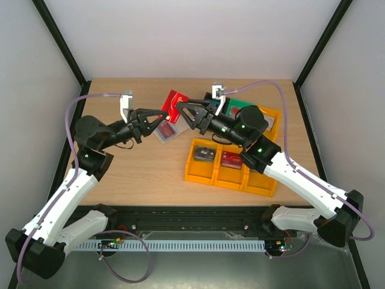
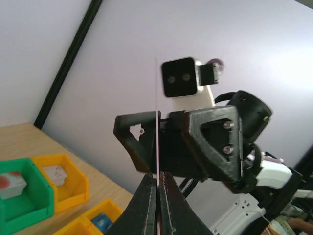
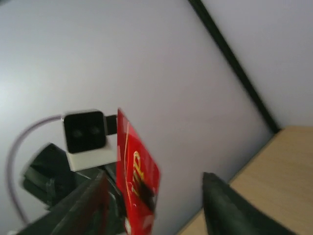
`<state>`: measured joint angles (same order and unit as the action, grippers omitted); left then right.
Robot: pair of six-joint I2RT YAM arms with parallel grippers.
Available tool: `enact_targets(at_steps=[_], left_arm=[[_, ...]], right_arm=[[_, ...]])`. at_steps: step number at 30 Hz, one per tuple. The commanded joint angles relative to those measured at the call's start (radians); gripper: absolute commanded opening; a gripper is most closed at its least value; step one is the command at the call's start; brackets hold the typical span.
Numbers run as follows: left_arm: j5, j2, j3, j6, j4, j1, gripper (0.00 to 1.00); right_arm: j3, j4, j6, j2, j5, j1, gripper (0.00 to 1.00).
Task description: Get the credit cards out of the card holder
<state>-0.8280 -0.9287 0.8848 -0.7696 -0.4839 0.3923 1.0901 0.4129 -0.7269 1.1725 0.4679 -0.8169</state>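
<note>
While both arms reach in over the far middle of the tabletop [image 1: 144, 174], the job looks to be partway through: one card is already out and up in the air, and the step in hand seems to be a handover between the two hands. To the right stands a row of yellow bins [image 1: 201, 174] with a green bin [image 1: 236, 103] behind them, each holding small items I cannot make out. They leave the right arm's way back free, and they do not block the card itself. Smaller, and just below the meeting hands, the card holder [image 1: 168, 131] lies flat on the wood with something reddish showing at it, perhaps another card, but I cannot tell. Above it hangs the red card [image 3: 139, 181], upright and edge-on to the left wrist camera. The left fingers [image 1: 161, 116] are closed tight on its lower edge, while the right fingers [image 1: 181, 112] stand apart on either side of it, gripping nothing. The next move calls for the right hand to back straight off without brushing the card, and for the left to carry it aside and lay it down clear of the holder. The hands sit very close together, so a knock is the main risk.
</note>
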Motion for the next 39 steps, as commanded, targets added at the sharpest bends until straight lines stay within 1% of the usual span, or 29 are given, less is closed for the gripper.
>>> enact_targets(at_steps=[1, 2, 4, 6, 8, 9, 10, 13, 14, 16, 20, 23, 25, 30, 39], left_arm=[[0.067, 0.033, 0.027, 0.007, 0.16, -0.038, 0.02], [0.093, 0.035, 0.031, -0.008, 0.2, -0.055, 0.02], [0.111, 0.025, 0.042, -0.071, 0.263, -0.098, 0.02], [0.084, -0.009, 0.058, -0.168, 0.298, -0.145, 0.02], [0.047, -0.041, 0.075, -0.24, 0.307, -0.168, 0.02], [0.034, -0.052, 0.089, -0.254, 0.311, -0.17, 0.02], [0.022, -0.062, 0.105, -0.259, 0.312, -0.169, 0.02], [-0.009, -0.086, 0.16, -0.251, 0.323, -0.168, 0.02], [-0.015, -0.093, 0.173, -0.251, 0.321, -0.168, 0.02], [-0.023, -0.099, 0.187, -0.257, 0.306, -0.168, 0.02], [-0.032, -0.108, 0.204, -0.258, 0.291, -0.166, 0.02], [-0.032, -0.116, 0.209, -0.258, 0.282, -0.156, 0.02], [-0.034, -0.123, 0.212, -0.259, 0.278, -0.146, 0.02], [-0.038, -0.131, 0.22, -0.261, 0.274, -0.127, 0.03], [-0.071, -0.115, 0.201, -0.268, 0.237, -0.119, 0.03]], right_arm=[[0.114, -0.367, 0.326, -0.084, -0.203, 0.02, 0.64], [0.123, -0.427, 0.408, -0.113, -0.283, 0.022, 0.7], [0.104, -0.451, 0.641, -0.172, -0.411, 0.022, 0.74], [0.056, -0.428, 0.935, -0.23, -0.445, 0.022, 0.75], [0.015, -0.411, 1.296, -0.255, -0.43, 0.022, 0.76], [0.001, -0.394, 1.467, -0.254, -0.442, 0.019, 0.76], [-0.009, -0.349, 1.602, -0.243, -0.477, 0.014, 0.77], [-0.031, -0.167, 1.988, -0.19, -0.533, -0.005, 0.77], [-0.017, -0.151, 2.169, -0.164, -0.536, -0.016, 0.78], [0.056, -0.198, 2.316, -0.097, -0.53, -0.036, 0.76], [0.141, -0.263, 2.521, -0.003, -0.477, -0.077, 0.75], [0.167, -0.278, 2.617, 0.05, -0.45, -0.13, 0.76], [0.175, -0.263, 2.666, 0.081, -0.442, -0.156, 0.75], [0.192, -0.224, 2.689, 0.134, -0.428, -0.168, 0.72], [0.217, -0.189, 2.658, 0.151, -0.469, -0.165, 0.52]])
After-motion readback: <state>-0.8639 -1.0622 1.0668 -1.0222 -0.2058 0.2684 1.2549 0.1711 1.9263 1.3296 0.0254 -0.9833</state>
